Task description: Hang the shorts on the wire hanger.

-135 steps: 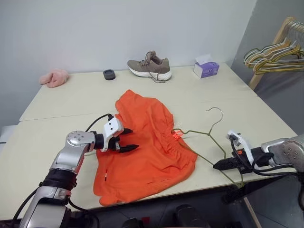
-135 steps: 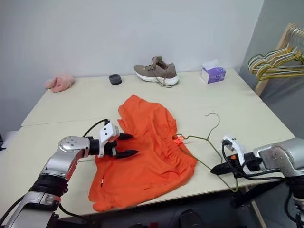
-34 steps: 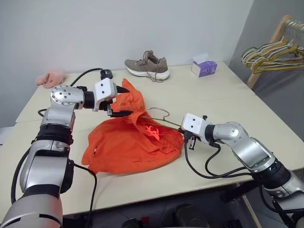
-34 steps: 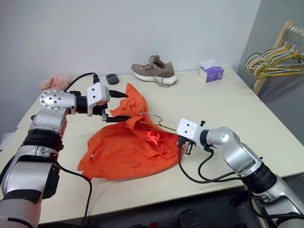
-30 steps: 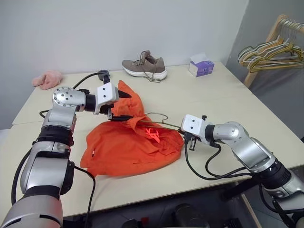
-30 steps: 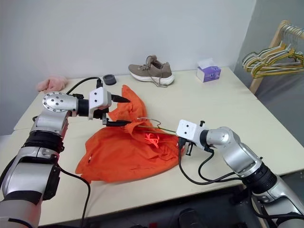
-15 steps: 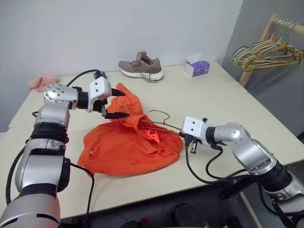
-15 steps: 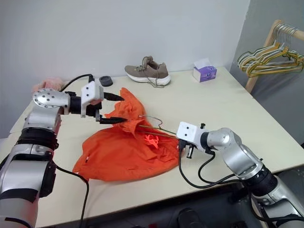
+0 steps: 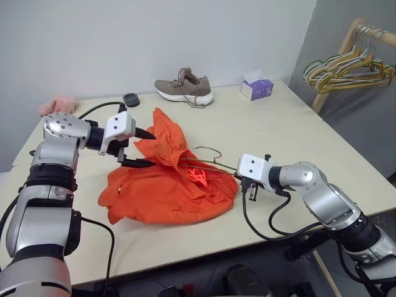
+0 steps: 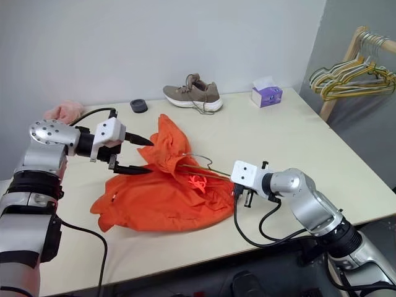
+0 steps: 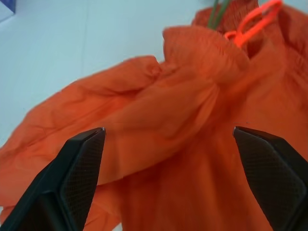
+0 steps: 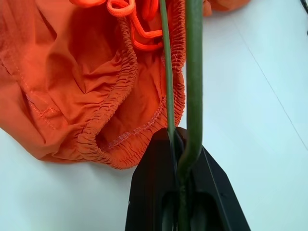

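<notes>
Off the shorts, left gripper has withdrawn.

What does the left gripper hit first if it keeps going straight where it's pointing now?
Most likely the shorts: the open left gripper points straight at a raised fold of the orange fabric, with nothing between them in the left wrist view.

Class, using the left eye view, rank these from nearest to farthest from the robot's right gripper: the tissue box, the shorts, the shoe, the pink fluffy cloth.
Measured from the right gripper:
1. The shorts, right beside it, on its left.
2. The tissue box, at the table's far edge on the right.
3. The shoe, at the far edge, centre.
4. The pink fluffy cloth, in the far left corner.
</notes>
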### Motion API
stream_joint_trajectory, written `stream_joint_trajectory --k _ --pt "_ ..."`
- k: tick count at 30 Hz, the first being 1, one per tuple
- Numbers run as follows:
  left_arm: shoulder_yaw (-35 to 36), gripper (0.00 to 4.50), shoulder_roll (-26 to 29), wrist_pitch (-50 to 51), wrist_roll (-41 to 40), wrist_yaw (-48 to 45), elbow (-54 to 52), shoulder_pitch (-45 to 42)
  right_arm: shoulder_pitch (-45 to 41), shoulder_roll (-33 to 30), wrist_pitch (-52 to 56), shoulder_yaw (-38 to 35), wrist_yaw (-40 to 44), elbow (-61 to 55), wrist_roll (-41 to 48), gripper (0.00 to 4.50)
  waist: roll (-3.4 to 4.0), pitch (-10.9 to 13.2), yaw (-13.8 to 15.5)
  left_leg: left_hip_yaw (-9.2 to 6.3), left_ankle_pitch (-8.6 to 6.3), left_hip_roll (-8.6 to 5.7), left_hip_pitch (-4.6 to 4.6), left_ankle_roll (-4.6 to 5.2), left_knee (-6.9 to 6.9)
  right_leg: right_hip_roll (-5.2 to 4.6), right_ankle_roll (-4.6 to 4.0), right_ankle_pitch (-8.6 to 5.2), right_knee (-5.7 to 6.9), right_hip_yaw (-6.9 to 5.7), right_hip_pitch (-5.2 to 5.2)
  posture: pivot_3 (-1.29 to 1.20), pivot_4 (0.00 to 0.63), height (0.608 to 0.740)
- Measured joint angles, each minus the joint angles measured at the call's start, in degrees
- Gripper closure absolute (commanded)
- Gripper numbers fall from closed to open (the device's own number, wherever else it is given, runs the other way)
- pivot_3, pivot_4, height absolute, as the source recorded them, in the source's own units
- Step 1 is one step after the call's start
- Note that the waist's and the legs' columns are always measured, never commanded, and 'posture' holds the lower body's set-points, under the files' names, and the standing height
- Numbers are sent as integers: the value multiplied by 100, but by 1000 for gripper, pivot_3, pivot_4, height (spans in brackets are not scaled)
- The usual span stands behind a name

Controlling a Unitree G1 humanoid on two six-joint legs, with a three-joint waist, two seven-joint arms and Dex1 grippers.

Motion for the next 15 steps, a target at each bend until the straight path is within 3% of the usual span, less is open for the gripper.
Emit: stream_joint_trajectory --k 6,14,15 --pt "-173 26 -431 -587 151 243 -25 185 -16 67 7 0 97 -7 0 4500 -2 1 1 0 -1 -1 -3 1 22 0 1 1 4 -1 5 -305 26 740" --pt "-352 26 -664 -563 260 330 -305 295 -63 155 10 0 139 -158 -2 4500 -3 1 -12 -2 -1 0 -4 1 28 1 1 1 10 -1 5 -311 24 740" --pt "-361 203 -665 -540 267 344 -305 295 -63 163 10 0 149 -188 -1 4500 -3 2 -12 -3 -1 0 -4 1 28 1 1 1 10 -1 5 -311 23 740"
